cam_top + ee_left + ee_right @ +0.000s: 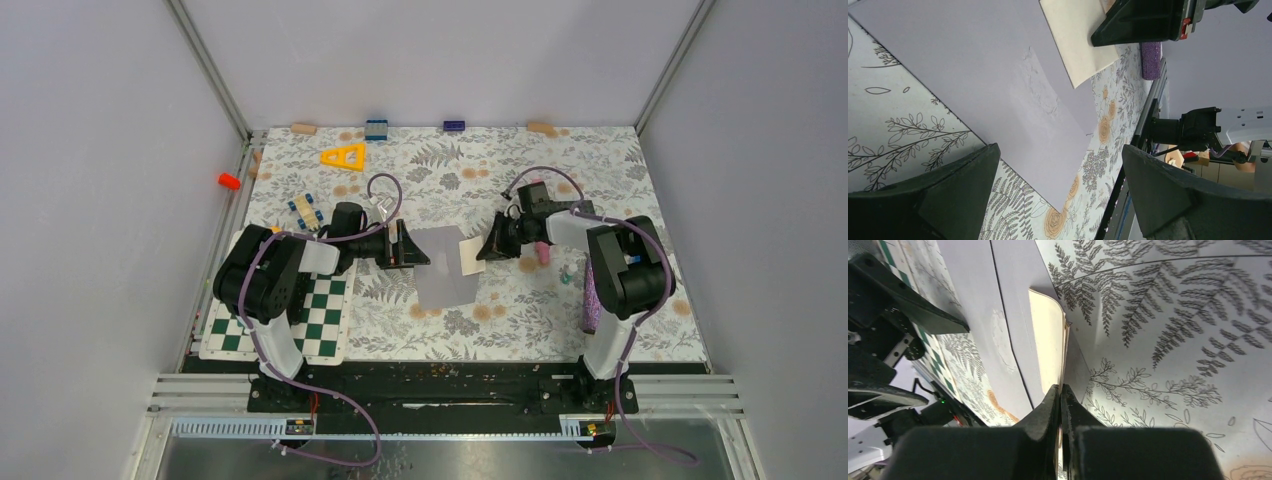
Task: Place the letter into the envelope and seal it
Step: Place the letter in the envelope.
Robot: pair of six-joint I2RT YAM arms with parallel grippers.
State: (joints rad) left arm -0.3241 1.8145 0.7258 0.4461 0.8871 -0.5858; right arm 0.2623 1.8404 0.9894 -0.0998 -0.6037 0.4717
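Letter: The tan letter (pixel 470 255) lay flat near the middle of the desk (pixel 600 170), overlapping the right side of the envelope. Most of the sheet showed in plain view.

Envelope: The grey envelope (pixel 443 268) lay flat between the two arms, touching the letter. No raised or folded-over flap could be made out.

Right fingers: The right fingers (pixel 1048 410) were pressed together on the near edge of the letter, pinching it low over the desk.

Left fingers: The left fingers (pixel 963 180) were spread wide at the left edge of the envelope, one on each side of its corner. They held nothing.

Done: The letter had been brought to the envelope and lined up against its side. Whether its far edge had gone under the grey paper could not be told.

Left to do: By the look of it, nearly the whole insertion remained. The sheet had to slide fully inside, likely with the left fingers steadying the envelope or holding it open. Then the flap needed folding down and pressing shut.
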